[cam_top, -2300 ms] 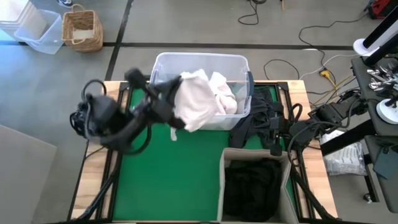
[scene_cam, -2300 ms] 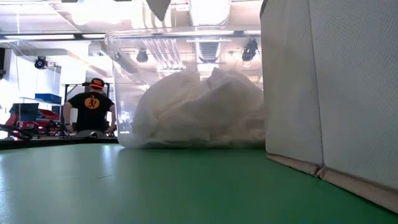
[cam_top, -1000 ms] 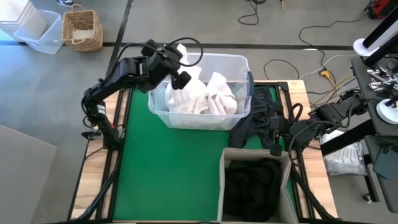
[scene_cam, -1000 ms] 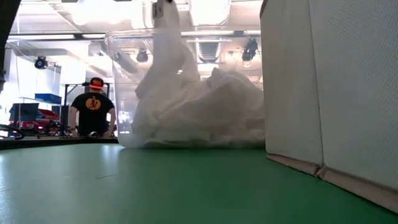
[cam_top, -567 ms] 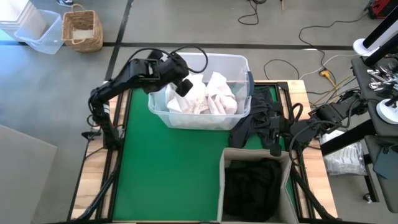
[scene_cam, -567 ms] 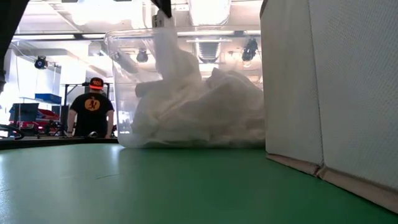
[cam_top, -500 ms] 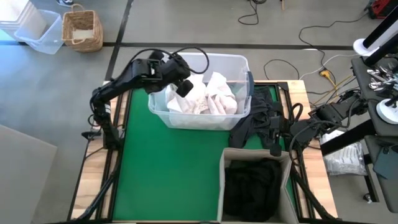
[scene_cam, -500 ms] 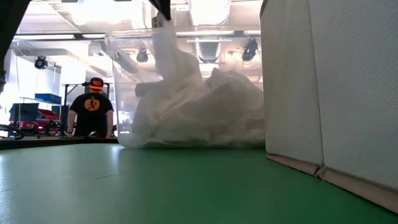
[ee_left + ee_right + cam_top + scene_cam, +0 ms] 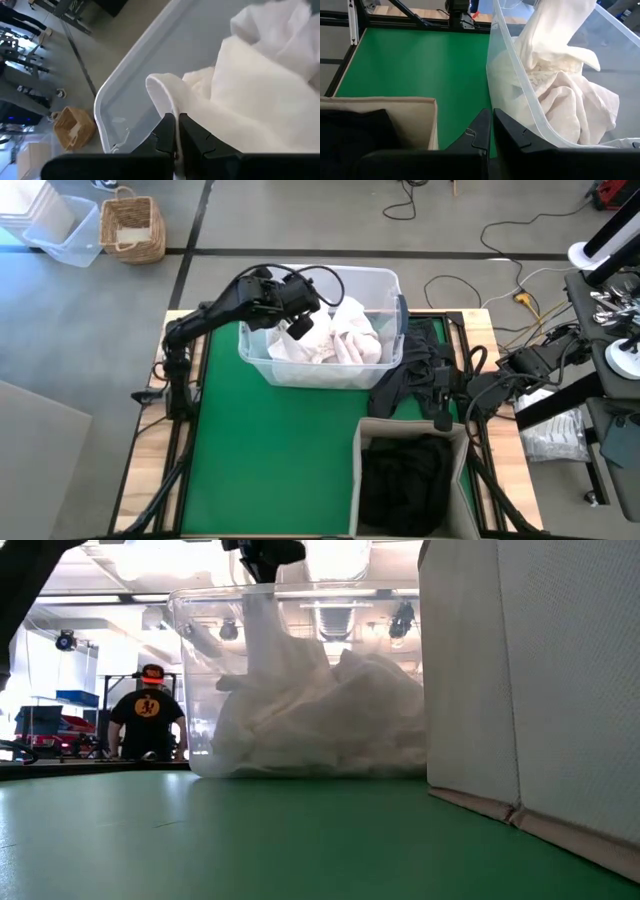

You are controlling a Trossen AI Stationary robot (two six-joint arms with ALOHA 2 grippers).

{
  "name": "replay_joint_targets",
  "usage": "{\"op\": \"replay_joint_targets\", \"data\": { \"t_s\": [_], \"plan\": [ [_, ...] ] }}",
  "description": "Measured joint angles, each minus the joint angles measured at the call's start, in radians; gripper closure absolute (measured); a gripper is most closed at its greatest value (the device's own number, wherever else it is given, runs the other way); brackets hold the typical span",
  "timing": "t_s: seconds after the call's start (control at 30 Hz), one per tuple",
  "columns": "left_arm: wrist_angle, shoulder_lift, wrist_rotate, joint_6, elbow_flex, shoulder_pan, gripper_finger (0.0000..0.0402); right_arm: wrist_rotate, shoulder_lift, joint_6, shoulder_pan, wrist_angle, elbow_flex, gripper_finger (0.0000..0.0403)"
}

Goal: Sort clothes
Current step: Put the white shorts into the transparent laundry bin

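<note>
Left gripper (image 9: 297, 326): reaching over the clear tub's left end from the table's left side, fingers (image 9: 167, 131) clenched on an edge of a white garment (image 9: 250, 100) that hangs from them into the tub.

White garment, side view: a pale strip (image 9: 262, 635) runs from the gripper at the tub's rim down onto the heap.

Light clothes (image 9: 345, 332): white and cream pieces piled in the clear tub (image 9: 385, 280), filling most of its floor; seen through its wall in the low view (image 9: 330, 715).

Dark clothes (image 9: 405, 470): black fabric lying in the beige fabric box (image 9: 358, 480) at the table's near right corner.

Right gripper (image 9: 491, 131): parked low at the right side between box and tub, fingers pressed together, nothing in them.

Green mat (image 9: 270, 450): covers the table between tub and box.

Obstructions: the box wall (image 9: 530, 680) blocks the right side of the low view; the tub wall (image 9: 512, 75) stands just ahead of the right gripper.

Surroundings: wicker basket (image 9: 133, 227) and a second clear bin (image 9: 60, 230) on the floor beyond the table; cables (image 9: 480, 240) on the floor; a person in a black shirt (image 9: 148, 720) far behind the table.
</note>
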Motion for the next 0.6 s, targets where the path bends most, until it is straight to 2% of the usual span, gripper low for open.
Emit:
{"op": "replay_joint_targets", "data": {
  "t_s": [0.4, 0.6],
  "plan": [
    [-0.008, 0.031, -0.001, -0.01, -0.041, 0.017, 0.0399, -0.001, 0.0, 0.026, 0.0, -0.002, 0.0, 0.039],
    [-0.008, 0.031, -0.003, -0.026, -0.111, 0.032, 0.0365, -0.001, 0.0, 0.026, 0.0, -0.002, 0.0, 0.039]
  ]
}}
